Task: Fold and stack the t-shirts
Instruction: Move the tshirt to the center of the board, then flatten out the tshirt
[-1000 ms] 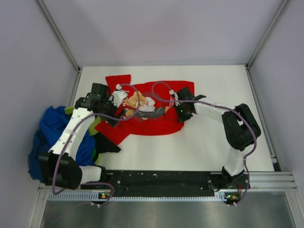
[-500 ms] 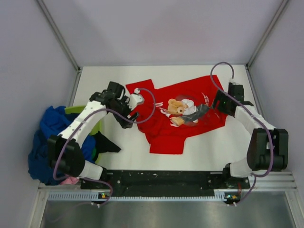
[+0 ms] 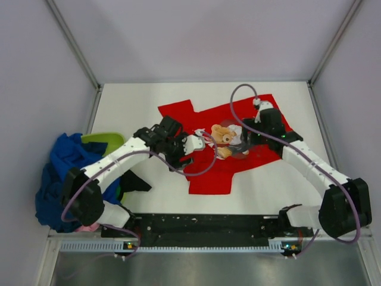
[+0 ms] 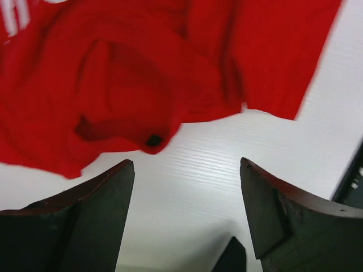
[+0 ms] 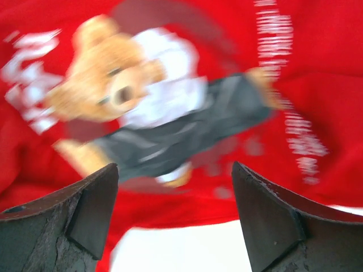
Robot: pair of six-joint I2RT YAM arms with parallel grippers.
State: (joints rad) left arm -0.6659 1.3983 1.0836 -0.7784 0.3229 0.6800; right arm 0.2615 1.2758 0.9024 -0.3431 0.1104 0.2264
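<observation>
A: What filled the middle of the frame?
B: A white table (image 3: pixel 131 101), with pale grey walls (image 3: pixel 202 36) above it.
A: And along the bottom?
B: A black mounting rail (image 3: pixel 202 223), then a metal strip (image 3: pixel 202 268) below it.

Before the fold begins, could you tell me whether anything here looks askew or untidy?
The red t-shirt lies skewed on the table, and its side near the left gripper is bunched into folds. The other shirts sit in a crumpled heap at the table's left edge.

left arm (image 3: pixel 119 158) stretched forward and inward, left fingers (image 4: pixel 85 221) spread apart, right arm (image 3: pixel 306 165) bent inward, right fingers (image 5: pixel 62 226) spread apart
</observation>
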